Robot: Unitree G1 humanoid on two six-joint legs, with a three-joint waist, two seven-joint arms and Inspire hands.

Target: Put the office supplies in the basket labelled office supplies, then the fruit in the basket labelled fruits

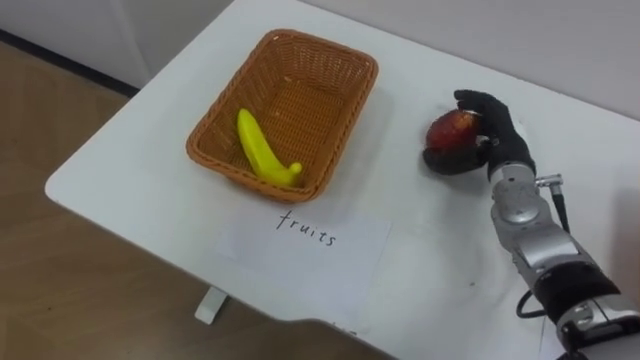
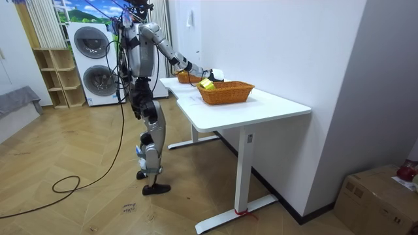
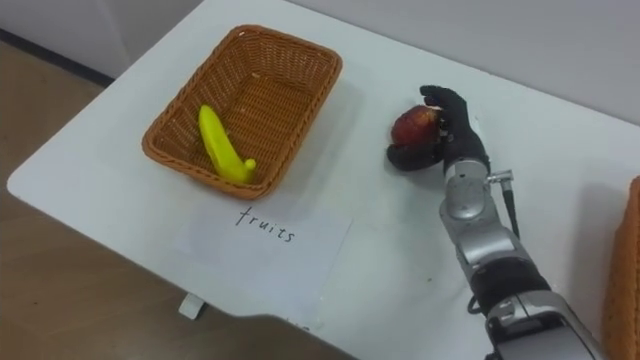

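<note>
A red apple rests on or just above the white table, right of the wicker fruit basket. My right hand is curled round the apple, fingers over its top and thumb under its near side. A yellow banana lies inside that basket. In the room view I stand at the table's long front side with my right hand stretched over it; the far basket and a nearer basket holding something yellow are on the table.
A paper label lies on the table in front of the fruit basket. Another wicker basket's edge shows at the far right. Table edges drop to wooden floor at left and front. A wall runs behind the table.
</note>
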